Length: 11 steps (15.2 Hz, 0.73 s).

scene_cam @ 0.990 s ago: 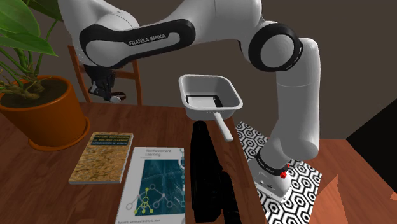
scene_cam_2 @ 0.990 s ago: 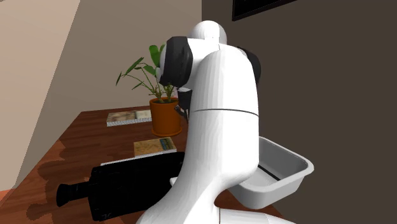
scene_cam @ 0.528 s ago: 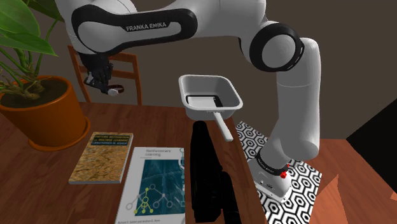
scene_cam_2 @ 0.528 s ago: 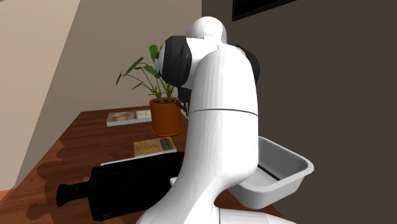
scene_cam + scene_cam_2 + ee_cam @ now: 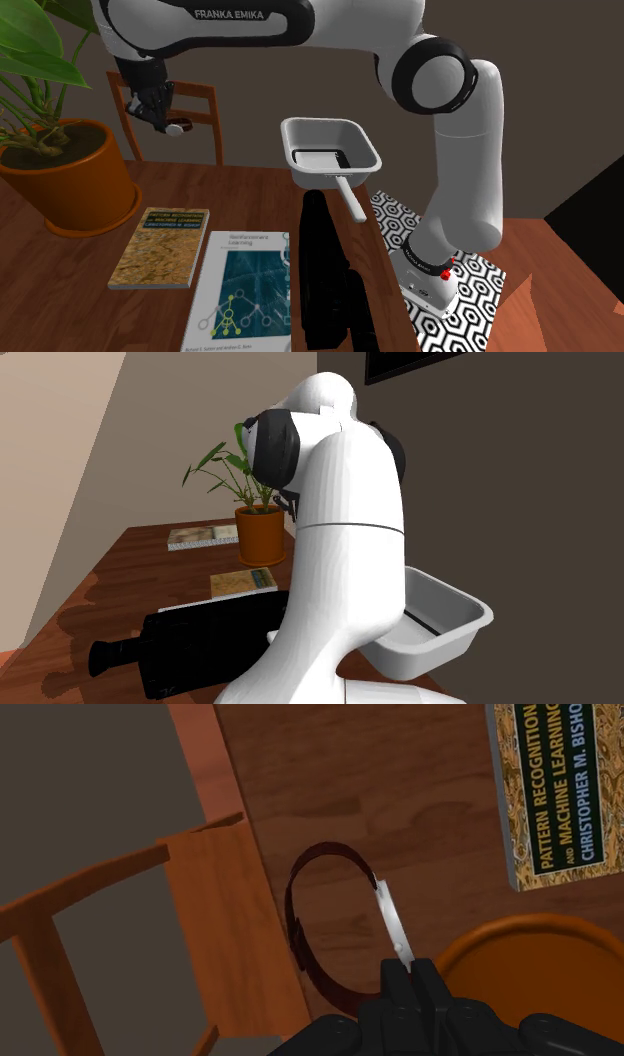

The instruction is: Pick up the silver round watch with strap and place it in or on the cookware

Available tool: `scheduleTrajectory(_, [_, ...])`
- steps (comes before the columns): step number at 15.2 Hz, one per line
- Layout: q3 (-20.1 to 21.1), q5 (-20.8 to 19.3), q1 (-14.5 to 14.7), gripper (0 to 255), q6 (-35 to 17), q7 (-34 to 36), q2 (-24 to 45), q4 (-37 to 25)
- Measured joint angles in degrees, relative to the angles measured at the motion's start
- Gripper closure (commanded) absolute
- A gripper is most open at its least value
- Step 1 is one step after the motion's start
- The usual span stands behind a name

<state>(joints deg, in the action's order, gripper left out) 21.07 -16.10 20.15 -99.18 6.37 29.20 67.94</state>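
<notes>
Shoulder view, claw: I see the claw point(image 5: 163, 118) high at this view's upper left, hanging over the far edge of the desk point(image 5: 60, 290), in front of a wooden chair point(image 5: 200, 100).
Shoulder view, watch: the watch point(image 5: 177, 127) sits at the claw's tip, off the desk and well apart from the pan.
Shoulder view, pan: the white pan point(image 5: 368, 152), with 1 straight handle, stands at the desk's edge near the stand point(image 5: 480, 275).
Shoulder view, desk: 2 books lie flat here, a brown book point(image 5: 160, 247) and a blue-and-white book point(image 5: 245, 290). A long black object point(image 5: 325, 270) lies just beside them, and an orange plant pot point(image 5: 65, 180) stands at this view's left.
Second exterior view, arm: the white arm point(image 5: 345, 552) stands in front of the middle of the desk.
Second exterior view, pan: it point(image 5: 455, 614) shows at the arm's right, with the plant pot point(image 5: 260, 534) further back.
Wrist view, claw: the 2 fingers point(image 5: 398, 994) are clamped on the watch point(image 5: 392, 916). Its silver case is seen edge-on, and the dark red strap point(image 5: 300, 919) loops away from them.
Wrist view, beneath: desk wood, the chair's frame, the pot's rim and the brown book.
</notes>
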Motion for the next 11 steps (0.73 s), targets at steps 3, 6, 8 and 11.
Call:
scheduleTrajectory(3, [-0.03, -0.12, 0.57, 255, 2.84, -0.39, 0.70, -3.60])
scheduleTrajectory(6, [0.37, 1.00, -0.90, 255, 2.19, -0.75, -3.16, 0.82])
scheduleTrajectory(8, [0.71, 2.78, -3.33, 255, -0.60, -1.60, -8.66, 8.75])
scheduleTrajectory(11, [0.82, 5.78, -6.41, 255, -4.33, -3.44, -17.08, 20.18])
